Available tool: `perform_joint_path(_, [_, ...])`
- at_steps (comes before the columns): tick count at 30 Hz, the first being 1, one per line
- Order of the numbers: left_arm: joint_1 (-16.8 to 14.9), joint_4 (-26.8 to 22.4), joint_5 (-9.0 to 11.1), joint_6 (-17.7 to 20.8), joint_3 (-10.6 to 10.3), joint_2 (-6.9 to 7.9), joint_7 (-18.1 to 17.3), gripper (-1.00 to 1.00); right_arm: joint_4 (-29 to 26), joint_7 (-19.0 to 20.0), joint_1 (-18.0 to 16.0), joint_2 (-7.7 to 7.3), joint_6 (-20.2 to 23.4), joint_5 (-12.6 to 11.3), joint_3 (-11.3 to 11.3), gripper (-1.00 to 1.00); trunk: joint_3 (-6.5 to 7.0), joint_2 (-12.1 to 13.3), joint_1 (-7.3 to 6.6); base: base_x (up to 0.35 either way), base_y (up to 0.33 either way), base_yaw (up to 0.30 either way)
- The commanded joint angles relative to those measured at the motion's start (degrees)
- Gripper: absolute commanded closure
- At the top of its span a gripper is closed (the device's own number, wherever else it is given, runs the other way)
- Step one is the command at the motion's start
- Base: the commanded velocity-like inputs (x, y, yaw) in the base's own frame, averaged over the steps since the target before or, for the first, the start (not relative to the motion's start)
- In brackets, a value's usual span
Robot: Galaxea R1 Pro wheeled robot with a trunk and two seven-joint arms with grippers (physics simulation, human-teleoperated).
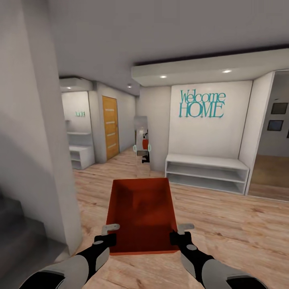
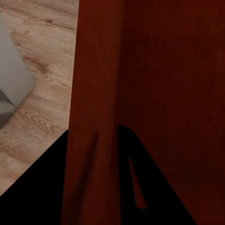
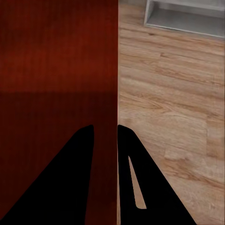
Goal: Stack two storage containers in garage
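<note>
Our jaws are clamped on the side walls of one storage container (image 1: 142,214): in the right wrist view the two dark fingers (image 3: 133,187) of the right gripper (image 1: 176,233) straddle the thin edge of its right wall, one inside and one outside, and in the left wrist view the left gripper (image 1: 107,233) pinches the left wall the same way, one finger (image 2: 140,183) showing on the inner side while the red wall covers much of the other. We hold this orange-red bin out in front of us between both arms, above the light wood plank floor (image 1: 224,224), its open top facing up. We see straight down into it in the head view, and nothing lies inside; only its plain red bottom and flat inner walls show. Ahead of us a white wall carries teal lettering reading "Welcome HOME" (image 1: 202,104), with a low white shelf unit (image 1: 206,172) beneath it, its compartments bare. To the left down the hall stands an orange-wood door with pale stripes (image 1: 110,127), and beside it another white shelf (image 1: 81,154). A tall mirror (image 1: 141,146) leans near the corner between them. A pale column (image 1: 36,120) rises close on our left.
</note>
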Motion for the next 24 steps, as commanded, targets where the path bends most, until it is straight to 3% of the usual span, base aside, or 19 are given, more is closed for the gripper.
perform_joint_path(1, [0.0,0.2,0.9,-0.2,2.5,0.8,0.3,1.0,-0.1,-0.4,-0.1,-0.04,-1.6,0.6,-2.8,1.0,-0.09,-0.1,0.04,0.324,0.0,0.0])
perform_joint_path(24, [0.0,0.2,0.9,-0.2,2.5,0.8,0.3,1.0,-0.1,-0.4,-0.1,-0.04,-1.5,0.6,-2.8,1.0,-0.09,-0.1,0.04,0.324,0.0,0.0])
